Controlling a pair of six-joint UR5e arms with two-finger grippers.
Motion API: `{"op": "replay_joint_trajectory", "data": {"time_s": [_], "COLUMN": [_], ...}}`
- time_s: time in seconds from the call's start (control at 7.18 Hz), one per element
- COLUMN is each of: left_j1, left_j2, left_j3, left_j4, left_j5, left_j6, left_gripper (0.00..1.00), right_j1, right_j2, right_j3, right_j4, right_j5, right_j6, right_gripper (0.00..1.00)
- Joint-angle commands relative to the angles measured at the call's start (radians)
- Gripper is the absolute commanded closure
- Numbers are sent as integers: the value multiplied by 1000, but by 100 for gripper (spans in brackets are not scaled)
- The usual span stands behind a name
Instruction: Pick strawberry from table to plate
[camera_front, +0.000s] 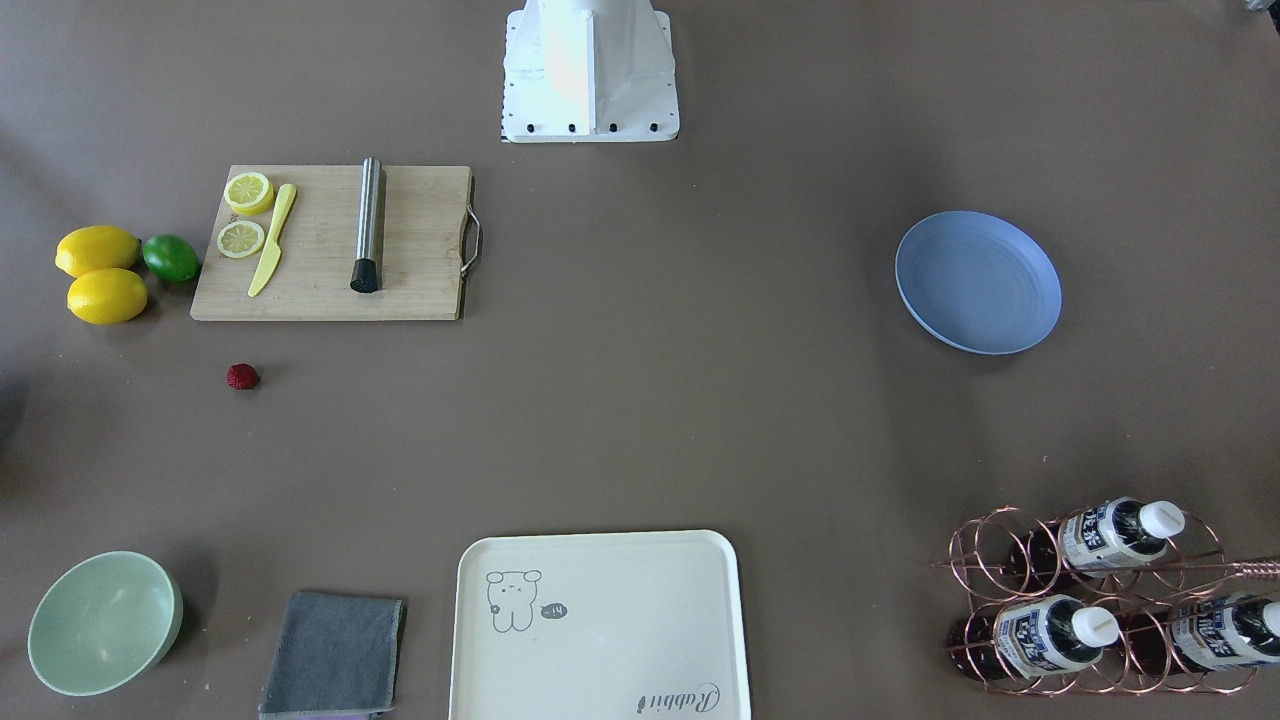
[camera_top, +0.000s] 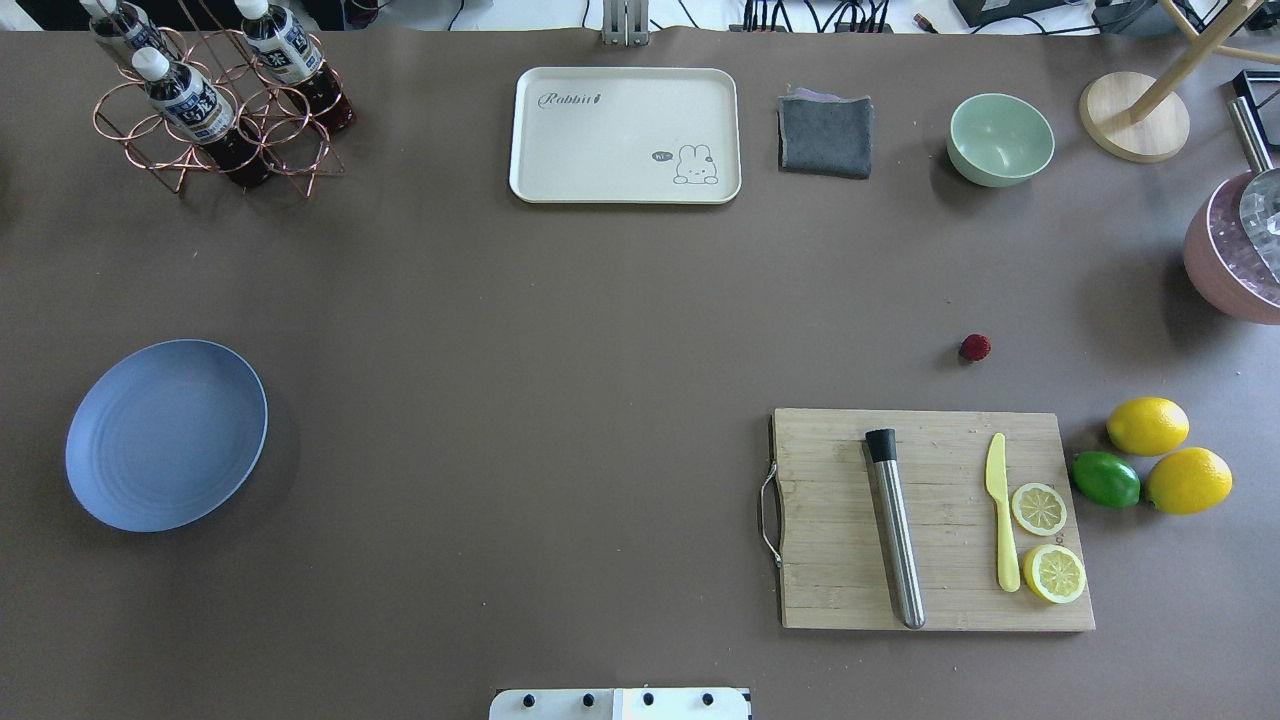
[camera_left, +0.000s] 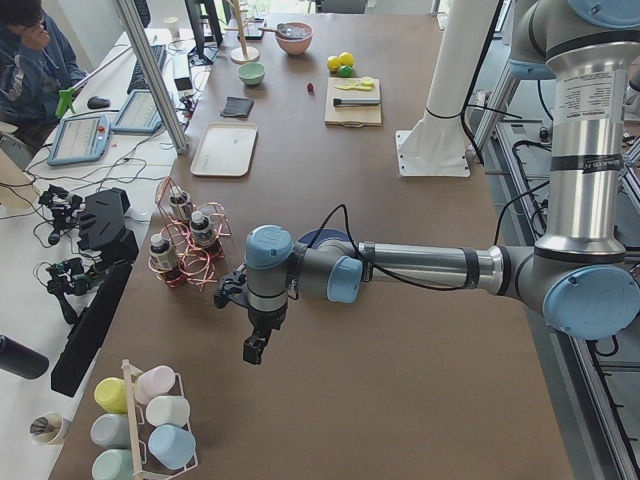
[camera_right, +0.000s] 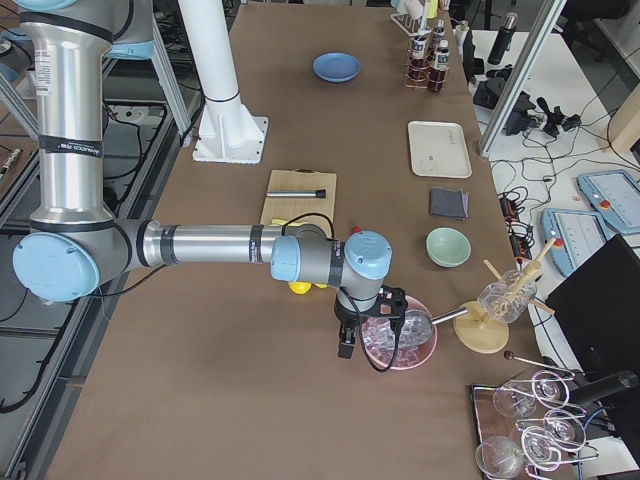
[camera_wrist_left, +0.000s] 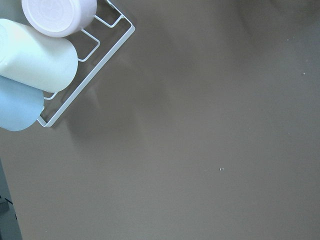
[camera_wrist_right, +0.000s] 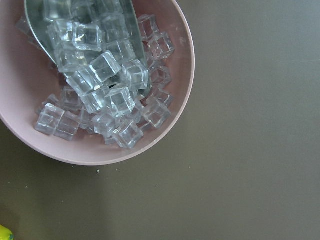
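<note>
**Inspector:** Left side first. Left gripper?

**Assessor:** The left gripper (camera_left: 255, 348) hangs pointing down over the table (camera_top: 560, 350) at its left end, touching nothing. It shows only from the side and small, so the spread of its fingers is not to be made out. Its wrist camera shows no fingers, only bare table and a wire rack of cups (camera_wrist_left: 40, 65).

**Inspector:** Items on that side?

**Assessor:** The plate (camera_top: 166, 435), with nothing on it. Beyond it stands a copper rack (camera_top: 215, 150) holding bottles (camera_top: 185, 100).

**Inspector:** Centre?

**Assessor:** A tray (camera_top: 625, 135) at the far edge, then a cloth (camera_top: 825, 135) and a green bowl (camera_top: 1000, 139) to its right.

**Inspector:** The strawberry?

**Assessor:** The strawberry (camera_top: 975, 347) lies on the table on the right side, just past the far edge of the board (camera_top: 830, 560), between board and green bowl. It is well apart from the plate and from both grippers. Nothing touches it.

**Inspector:** Further right?

**Assessor:** Two lemons (camera_top: 1147, 425) and a lime (camera_top: 1105, 479) just beside the board, then a pink bowl (camera_wrist_right: 182, 45) of ice at the table's end.

**Inspector:** Right gripper?

**Assessor:** The right gripper (camera_right: 345, 345) hangs by the pink bowl, pointing down. It too shows only from the side. Its fingers are wide open, and nothing is seen in its grasp. Its wrist camera shows the ice, no fingers.
</note>
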Motion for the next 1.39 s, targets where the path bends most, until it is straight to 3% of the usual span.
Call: {"op": "replay_joint_trajectory", "data": {"time_s": [0.0,0.42,0.7,0.84,0.97,1.25], "left_j1": [3,3,3,3,9,147], "left_j2": [-6,-32,-37,-49,-62,-94], "left_j3": [5,20,14,11,14,25], "left_j4": [3,-81,-136,-175,-237,-296], "left_j5": [-79,-86,-206,-225,-224,-218], "left_j6": [-1,6,0,-19,-51,-109], "left_gripper": [2,2,2,2,2,2], "right_j1": [0,0,0,-2,-32,-93], "right_j2": [1,-1,10,10,14,14], "right_j3": [6,6,17,72,119,120], "right_j4": [0,0,0,0,23,173], "right_j5": [2,4,17,60,76,80], "right_j6": [0,5,5,3,5,76], "right_gripper": [0,0,0,0,0,0]}}
